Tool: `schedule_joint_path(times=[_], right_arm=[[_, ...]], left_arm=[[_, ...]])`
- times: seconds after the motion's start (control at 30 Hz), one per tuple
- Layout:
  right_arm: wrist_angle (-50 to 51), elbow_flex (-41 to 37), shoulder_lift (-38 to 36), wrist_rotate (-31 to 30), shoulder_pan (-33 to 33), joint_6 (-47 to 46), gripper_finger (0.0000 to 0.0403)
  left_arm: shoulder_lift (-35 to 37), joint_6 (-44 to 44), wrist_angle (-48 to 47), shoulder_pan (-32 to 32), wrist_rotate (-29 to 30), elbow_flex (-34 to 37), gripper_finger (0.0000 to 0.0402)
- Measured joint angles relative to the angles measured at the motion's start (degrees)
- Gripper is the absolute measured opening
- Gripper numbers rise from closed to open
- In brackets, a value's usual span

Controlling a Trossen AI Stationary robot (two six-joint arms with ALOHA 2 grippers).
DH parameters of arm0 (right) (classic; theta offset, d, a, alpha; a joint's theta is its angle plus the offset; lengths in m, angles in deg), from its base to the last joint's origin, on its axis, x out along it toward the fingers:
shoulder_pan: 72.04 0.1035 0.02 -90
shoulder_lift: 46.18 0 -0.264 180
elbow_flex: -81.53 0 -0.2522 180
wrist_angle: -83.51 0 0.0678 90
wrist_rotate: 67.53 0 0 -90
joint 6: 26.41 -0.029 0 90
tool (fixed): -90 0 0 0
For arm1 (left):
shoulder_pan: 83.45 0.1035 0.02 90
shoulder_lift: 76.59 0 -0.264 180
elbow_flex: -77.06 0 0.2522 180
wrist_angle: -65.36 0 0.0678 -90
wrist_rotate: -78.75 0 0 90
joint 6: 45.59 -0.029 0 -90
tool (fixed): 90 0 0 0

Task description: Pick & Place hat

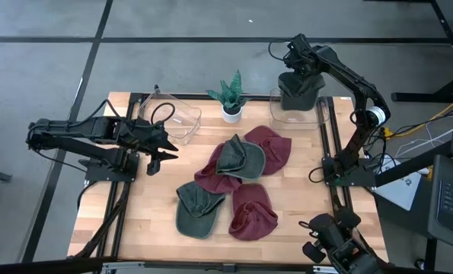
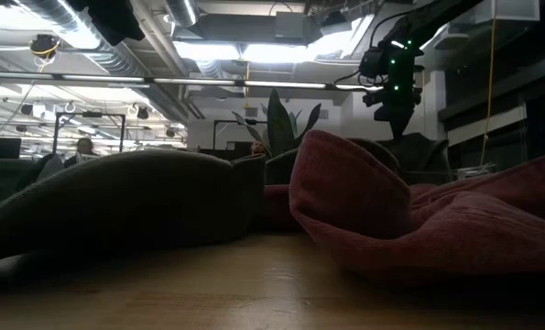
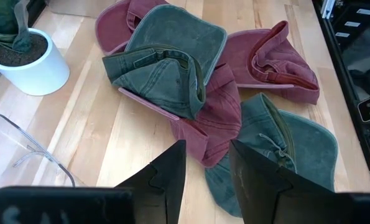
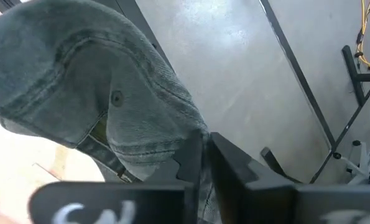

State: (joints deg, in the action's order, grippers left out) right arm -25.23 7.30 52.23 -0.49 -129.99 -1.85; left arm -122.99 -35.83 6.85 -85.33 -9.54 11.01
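Table (image 1: 135, 221): you are looking at a wooden top still carrying most of the job — a loose heap of caps is lying at its centre, between the two arms.
Hat pile (image 1: 237, 164): judging by the heap, you are early in the task; three red caps and two green ones are waiting, overlapping each other.
Right bin (image 1: 317, 118): the clear container at the far right corner is sitting directly under your right arm, and it seems the likely drop spot.
Left bin (image 1: 173, 114): a second clear container is standing at the far left; nothing is lying in it.
Carried hat (image 4: 91, 87): one grey-green denim cap is hanging over the right bin, off the table, so its placing is nearly done but not finished.
Right pincer (image 4: 203, 155): you are seeing its fingers nearly pressed together, pinching the cap's fabric.
Left pincer (image 3: 206, 180): it is hovering beside the pile with fingers spread and nothing between them, aimed at the nearest caps.
Potted plant (image 1: 232, 97): it is standing between the bins, clear of both arms.
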Motion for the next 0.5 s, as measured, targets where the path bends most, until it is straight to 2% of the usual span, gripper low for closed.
schedule_joint_path(times=[0.5], right_arm=[[1.7,0.0,0.0,-0.4,1.1,0.9,0.0138]], left_arm=[[0.0,0.0,0.0,0.0,0.0,0.0,0.0116]])
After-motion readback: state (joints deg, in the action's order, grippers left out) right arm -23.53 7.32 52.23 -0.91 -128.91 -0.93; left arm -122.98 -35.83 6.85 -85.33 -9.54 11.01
